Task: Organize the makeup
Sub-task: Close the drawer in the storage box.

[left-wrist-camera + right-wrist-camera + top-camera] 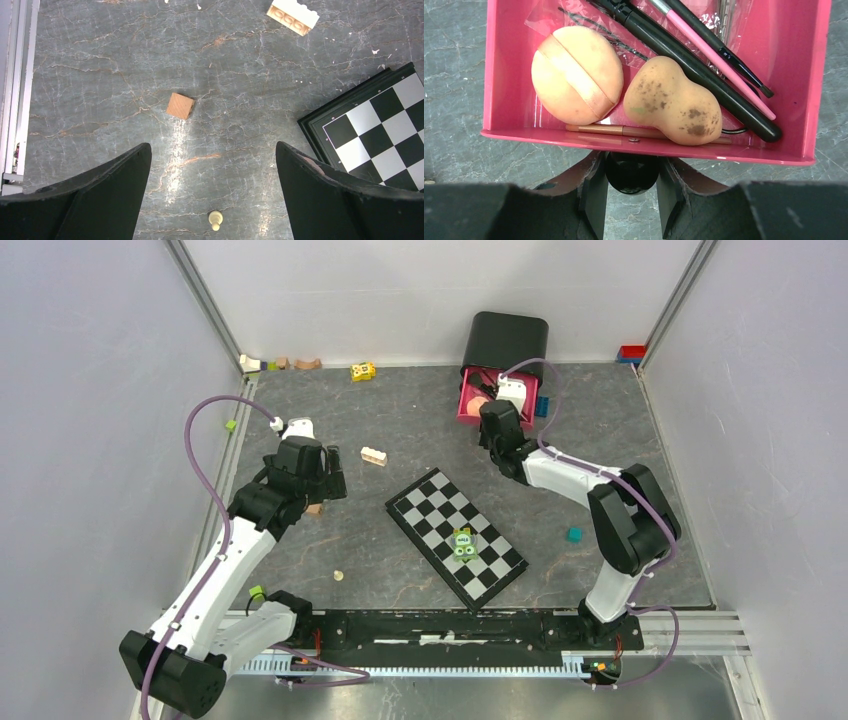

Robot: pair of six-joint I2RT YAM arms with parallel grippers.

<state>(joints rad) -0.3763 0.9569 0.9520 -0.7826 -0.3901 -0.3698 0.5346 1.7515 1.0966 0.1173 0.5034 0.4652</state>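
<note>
Seemingly nearly done; far pink plastic tray (649, 148) holds round peach puff (576, 75), blotched beige sponge (671, 102), long black brush (694, 70); right claw (632, 167) grasps glossy black round item (631, 181) beside its rim; left claw (212, 150) released.

Grey marbled worktop (400, 420) carrying a chequered board (430, 512) at centre, a pink tray (499, 75) at the back, and scattered blocks: cream brick (373, 455), wooden cube (180, 105), teal cube (574, 534).

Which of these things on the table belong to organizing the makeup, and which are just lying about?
Belongs: pink tray, round peach puff, stained sponge, black brush, pink pencil, black round item between the right jaws.
Lying about: chequered board, green toy on it, wooden cube, cream brick, pale pawn, yellow toy, teal block.
</note>
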